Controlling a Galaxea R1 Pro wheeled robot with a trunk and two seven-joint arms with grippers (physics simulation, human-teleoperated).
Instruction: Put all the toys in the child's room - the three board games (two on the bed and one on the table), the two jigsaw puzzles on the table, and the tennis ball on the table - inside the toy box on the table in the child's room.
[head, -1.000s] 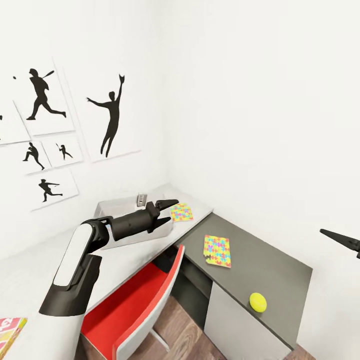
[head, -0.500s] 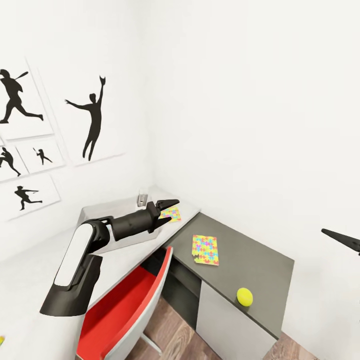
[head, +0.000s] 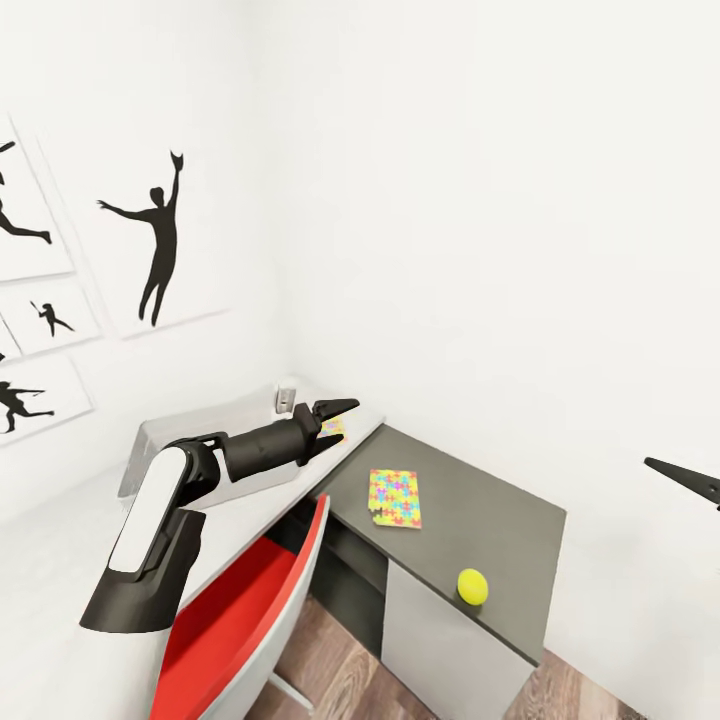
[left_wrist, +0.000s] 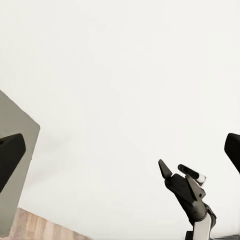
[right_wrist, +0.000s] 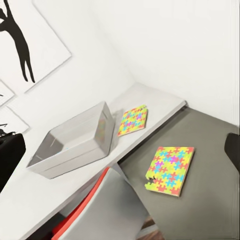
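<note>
One jigsaw puzzle (head: 396, 498) (right_wrist: 170, 170) lies flat on the dark grey side table (head: 500, 520). The other jigsaw puzzle (right_wrist: 133, 120) rests on the pale desk beside the toy box (right_wrist: 75, 140) (head: 160, 428); in the head view it peeks out behind my left gripper (head: 335, 422). That gripper hangs open above the desk's corner, holding nothing. The tennis ball (head: 473, 586) sits near the side table's front edge. My right gripper (head: 690, 480) (left_wrist: 177, 172) is open in the air, well right of the table. The board games and the bed are out of view.
A red-seated chair (head: 250, 610) (right_wrist: 95, 210) is tucked against the desk below my left arm. Two white walls meet in the corner behind the table, with black silhouette pictures (head: 150, 240) on the left one. Wood-plank floor (head: 340, 670) shows in front of the side table.
The whole head view has swung to the right, so table, pictures and chair sit further left in the picture. Both arms hold the same pose, grippers still open.
</note>
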